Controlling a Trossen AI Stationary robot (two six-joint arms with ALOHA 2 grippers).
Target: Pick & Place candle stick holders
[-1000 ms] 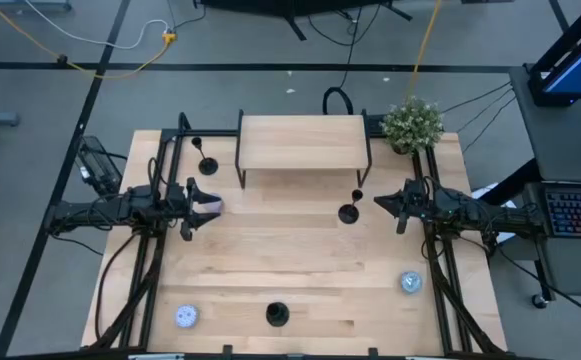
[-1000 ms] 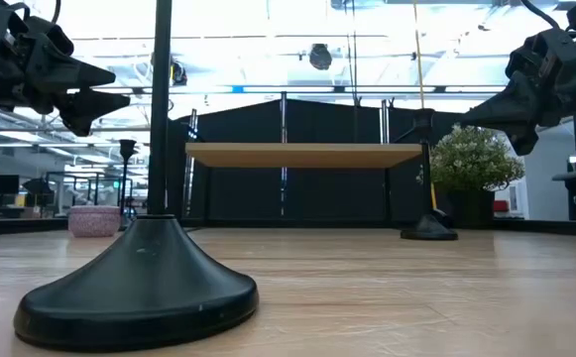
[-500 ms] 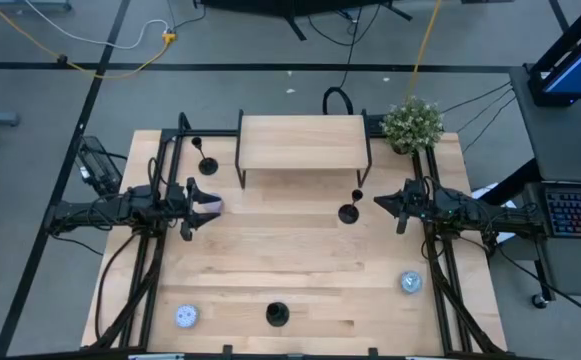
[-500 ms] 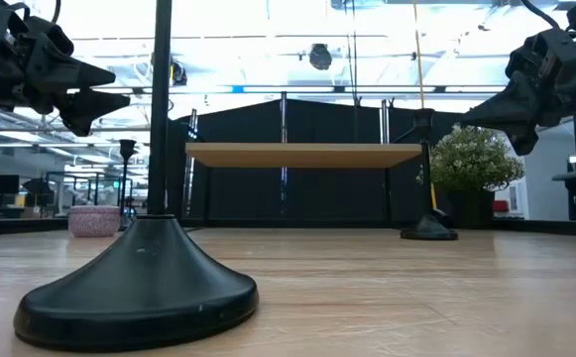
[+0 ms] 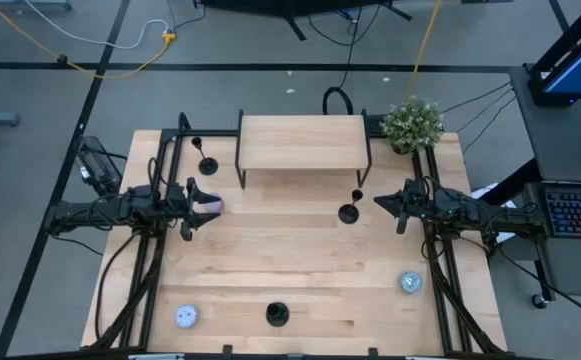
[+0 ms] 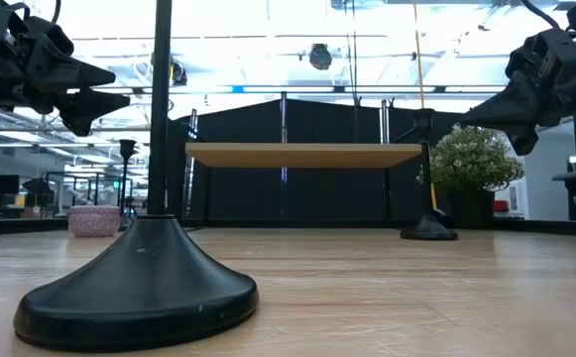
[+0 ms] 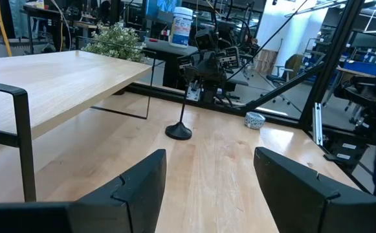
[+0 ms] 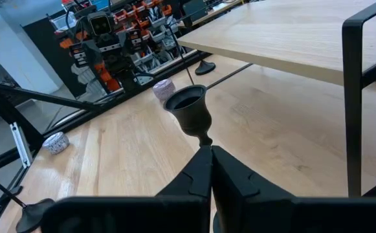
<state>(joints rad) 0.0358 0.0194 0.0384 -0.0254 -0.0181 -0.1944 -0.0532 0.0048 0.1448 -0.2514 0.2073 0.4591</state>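
Observation:
Three black candle stick holders stand upright on their round bases on the wooden table. One (image 5: pixel 207 165) is at the far left, one (image 5: pixel 349 212) right of centre, and one (image 5: pixel 277 315) at the near edge, looming large in the low view (image 6: pixel 139 283). My left gripper (image 5: pixel 198 207) hangs open at the table's left side, holding nothing (image 7: pixel 207 188). My right gripper (image 5: pixel 380 203) is shut at the right side. Its fingertips (image 8: pixel 210 162) point at the cup (image 8: pixel 188 107) of the centre-right holder, just short of it.
A low wooden shelf (image 5: pixel 302 142) on black legs stands at the far middle, with a potted plant (image 5: pixel 413 123) at the far right. A pink tin (image 5: pixel 211 206) sits under my left gripper. Two more tins (image 5: pixel 187 317) (image 5: pixel 411 283) lie near the front.

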